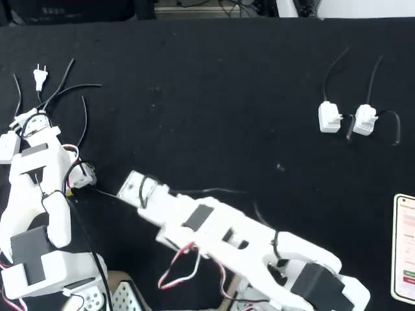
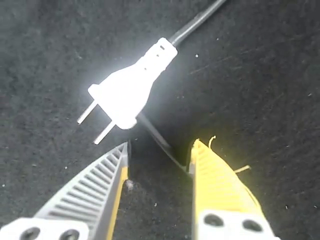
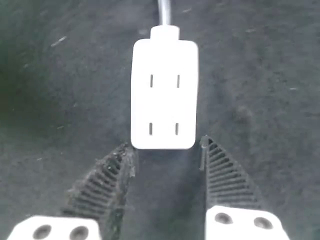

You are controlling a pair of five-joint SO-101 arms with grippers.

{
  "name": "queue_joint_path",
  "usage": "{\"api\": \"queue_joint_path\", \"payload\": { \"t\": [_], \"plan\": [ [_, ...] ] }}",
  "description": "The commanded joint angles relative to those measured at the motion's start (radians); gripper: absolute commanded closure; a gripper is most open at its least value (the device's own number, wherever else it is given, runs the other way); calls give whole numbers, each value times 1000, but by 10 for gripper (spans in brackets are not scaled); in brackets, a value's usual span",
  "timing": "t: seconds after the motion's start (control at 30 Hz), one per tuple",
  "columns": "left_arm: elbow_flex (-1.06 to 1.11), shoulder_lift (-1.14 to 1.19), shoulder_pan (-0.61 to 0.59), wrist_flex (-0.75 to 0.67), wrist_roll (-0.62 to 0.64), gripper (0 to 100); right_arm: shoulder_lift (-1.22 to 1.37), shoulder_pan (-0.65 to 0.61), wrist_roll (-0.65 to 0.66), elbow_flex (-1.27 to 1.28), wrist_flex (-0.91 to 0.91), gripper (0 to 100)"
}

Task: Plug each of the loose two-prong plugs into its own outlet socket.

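Observation:
A white two-prong plug [image 2: 127,92] on a black cord lies on the black cloth, prongs toward the grey finger. My left gripper [image 2: 160,145] hangs open just short of it, and a thin black cord runs between its fingertips. In the high view this arm's end is at the far left [image 1: 29,126], with another loose plug [image 1: 40,76] beyond it. A white outlet block [image 3: 164,95] with two sockets lies flat. My right gripper [image 3: 166,145] is open, and its dark fingertips flank the block's near end. The right arm [image 1: 194,220] stretches across the front.
Two more white plug pieces [image 1: 329,116] [image 1: 364,120] with black cords lie at the back right. Several black cords [image 1: 65,91] tangle at the back left. A phone [image 1: 405,246] lies at the right edge. The cloth's middle is bare.

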Motion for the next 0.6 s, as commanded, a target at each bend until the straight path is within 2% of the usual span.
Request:
{"api": "queue_joint_path", "payload": {
  "t": [0.0, 0.37, 0.57],
  "plan": [
    [-21, -2, -12, -6, 11, 801, 4, 46, 12, -58, -28, 801],
    [-21, -2, -12, 8, 9, 801, 4, 183, 6, -58, -127, 801],
    [-21, -2, -12, 8, 9, 801, 5, 189, 8, -58, -127, 801]
  ]
}}
